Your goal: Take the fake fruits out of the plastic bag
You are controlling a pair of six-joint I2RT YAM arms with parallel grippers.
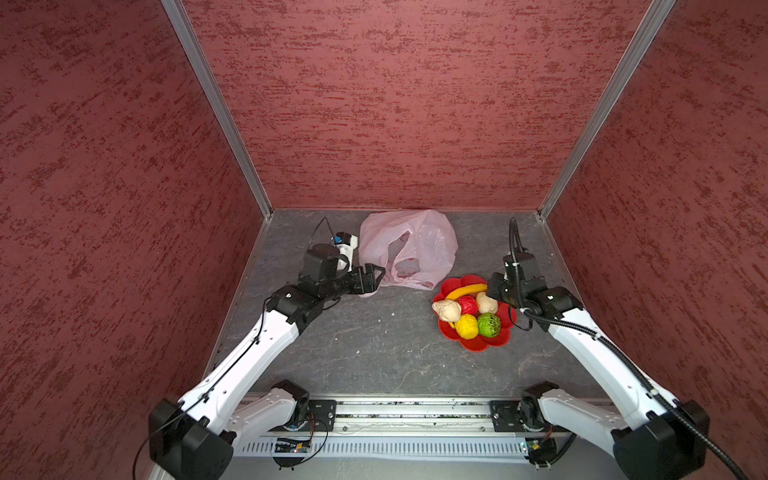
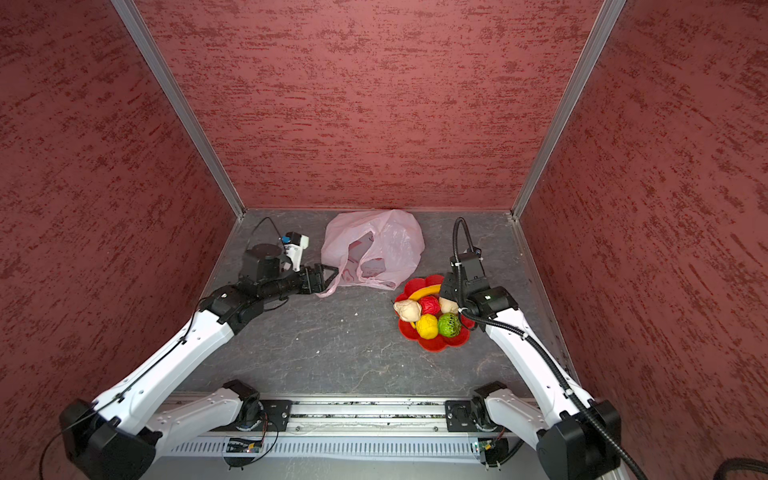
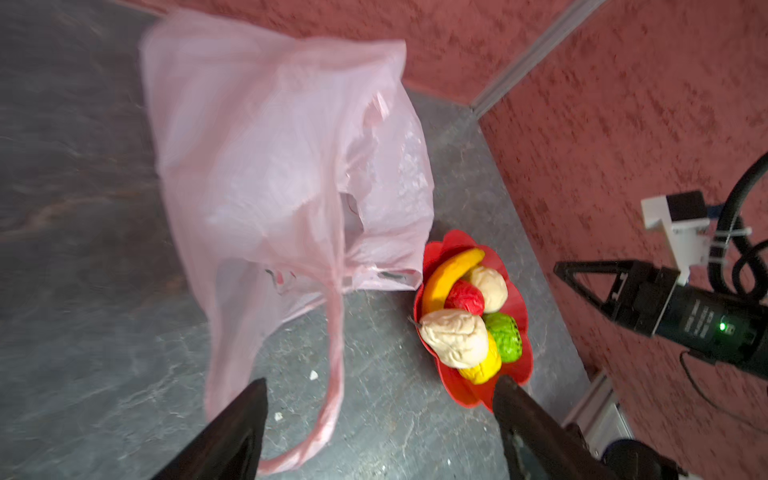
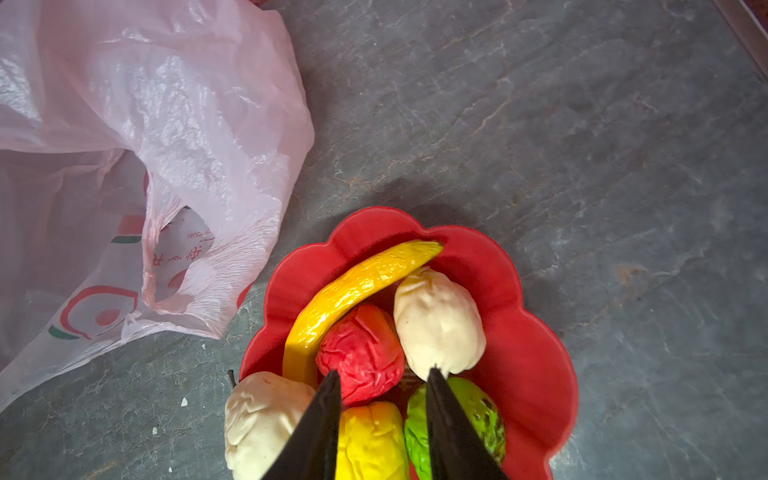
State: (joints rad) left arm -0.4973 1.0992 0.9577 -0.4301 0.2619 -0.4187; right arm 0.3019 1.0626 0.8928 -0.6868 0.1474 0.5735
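Right gripper (image 4: pixel 382 372) is hovering over the fake fruits (image 4: pixel 361 353) on the red plate (image 4: pixel 536 340), jaws narrowly apart, gripping nothing. Left gripper (image 3: pixel 380 380) is gaping wide by the plastic bag (image 3: pixel 257 166).

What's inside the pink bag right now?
The mouth of the plastic bag shows only its own red print, no fruit shape; its folded rear is covered. Six fake fruits sit on the red plate.

fake fruits (image 1: pixel 465 311): on red plate (image 1: pixel 500 338) | plastic bag (image 1: pixel 415 241): beside plate
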